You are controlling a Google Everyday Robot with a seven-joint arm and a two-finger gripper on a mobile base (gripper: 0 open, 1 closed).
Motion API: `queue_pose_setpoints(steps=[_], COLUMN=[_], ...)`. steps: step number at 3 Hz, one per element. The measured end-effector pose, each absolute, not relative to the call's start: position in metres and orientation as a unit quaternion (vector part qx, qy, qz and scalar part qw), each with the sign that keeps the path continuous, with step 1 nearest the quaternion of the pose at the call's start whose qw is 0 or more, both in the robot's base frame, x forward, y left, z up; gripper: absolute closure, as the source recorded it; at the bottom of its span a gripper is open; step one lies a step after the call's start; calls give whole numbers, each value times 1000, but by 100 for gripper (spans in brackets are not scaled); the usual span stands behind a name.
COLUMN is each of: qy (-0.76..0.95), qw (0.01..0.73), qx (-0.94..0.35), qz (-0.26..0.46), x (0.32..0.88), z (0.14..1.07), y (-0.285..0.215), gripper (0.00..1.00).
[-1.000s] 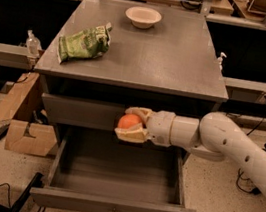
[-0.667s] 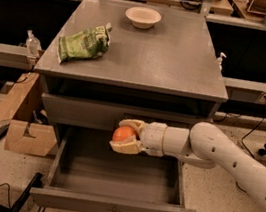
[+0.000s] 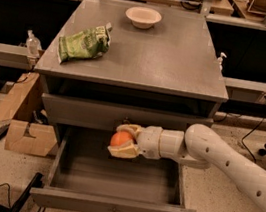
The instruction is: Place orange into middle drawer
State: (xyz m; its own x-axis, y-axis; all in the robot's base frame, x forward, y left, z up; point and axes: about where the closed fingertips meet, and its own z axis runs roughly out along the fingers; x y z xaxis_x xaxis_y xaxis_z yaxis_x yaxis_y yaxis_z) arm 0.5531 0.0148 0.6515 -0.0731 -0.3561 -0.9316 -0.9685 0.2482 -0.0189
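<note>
Over the open middle drawer [image 3: 115,178], the gripper [image 3: 121,139] has sunk lower.
Above the tray's far end, its fingers pinch the orange [image 3: 120,138]; the carry looks done, while lowering and release remain.

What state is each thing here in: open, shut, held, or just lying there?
gripper: shut on the orange, over the open drawer's tray.
orange: held in the gripper, not yet set down.
middle drawer: pulled open.
upper drawer: partly open.
green snack bag: lying on the cabinet top, left side.
white bowl: upright, at the back of the cabinet top.
</note>
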Motion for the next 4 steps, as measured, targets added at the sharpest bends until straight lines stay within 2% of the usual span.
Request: queue_pose_setpoints(steps=[2, 4], qy=[675, 682], qw=[366, 375], qx=[-531, -516], qz=[359, 358], x=[557, 573], z=[544, 462], y=[26, 34], gripper=[100, 100])
